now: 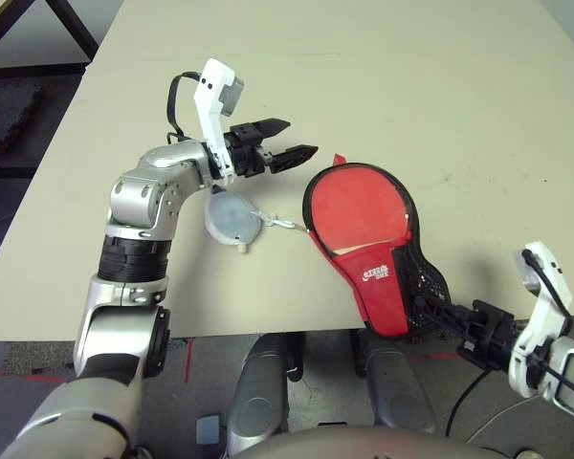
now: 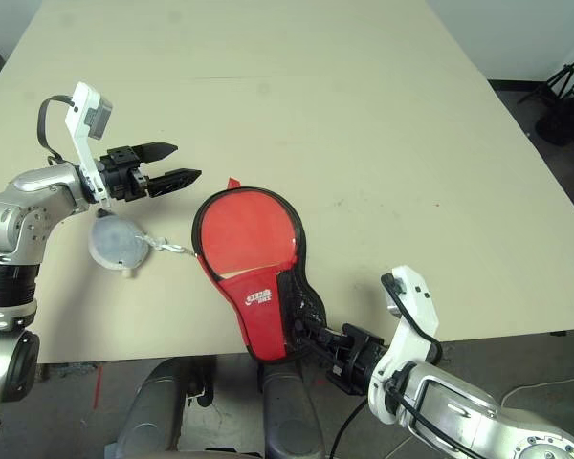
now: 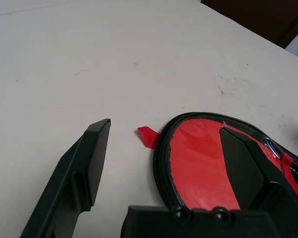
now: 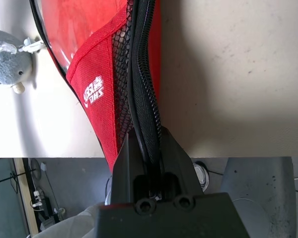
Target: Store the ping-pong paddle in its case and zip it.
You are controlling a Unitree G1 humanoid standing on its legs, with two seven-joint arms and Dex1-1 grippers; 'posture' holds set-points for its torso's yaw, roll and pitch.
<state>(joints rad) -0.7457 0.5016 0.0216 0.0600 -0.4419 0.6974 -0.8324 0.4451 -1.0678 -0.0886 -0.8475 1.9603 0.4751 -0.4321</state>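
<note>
Our right claw [image 2: 306, 337] is clenched on the black zipper edging at the handle end of the case [image 1: 368, 229], which lies at the desk's [image 1: 364, 76] near edge, soft, light fabric, so we judge the released left claw [image 1: 289, 139] should pin its stiffer round rim.

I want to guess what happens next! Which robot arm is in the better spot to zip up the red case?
Probably the right. Its fingers are already shut on the black zipper edge at the handle end of the case. The left fingers hang open above the table, touching nothing.
</note>
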